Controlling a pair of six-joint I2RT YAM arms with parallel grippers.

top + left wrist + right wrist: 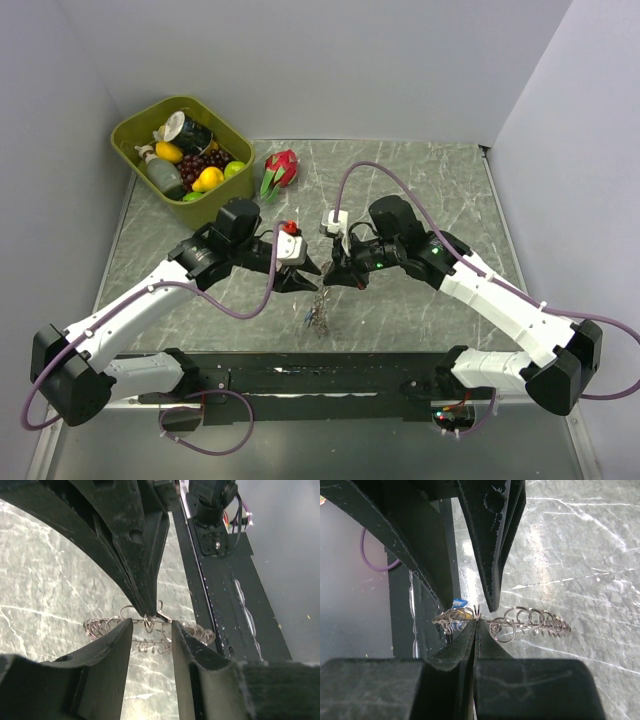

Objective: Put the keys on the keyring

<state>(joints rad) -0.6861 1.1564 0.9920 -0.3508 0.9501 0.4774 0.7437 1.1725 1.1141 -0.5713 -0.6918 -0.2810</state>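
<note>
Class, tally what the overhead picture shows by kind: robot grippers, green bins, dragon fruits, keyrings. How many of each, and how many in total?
grippers: 2 (left gripper, right gripper)
green bin: 1
dragon fruit: 1
keyring: 1
total: 5

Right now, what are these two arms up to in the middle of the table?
The two arms meet above the middle of the table. The right gripper is shut on the keyring, holding it up with its small metal loops dangling. The left gripper is open, its jaws standing on either side of the ring, right across from the other gripper's tip. Nothing is being threaded on at this instant.
</note>
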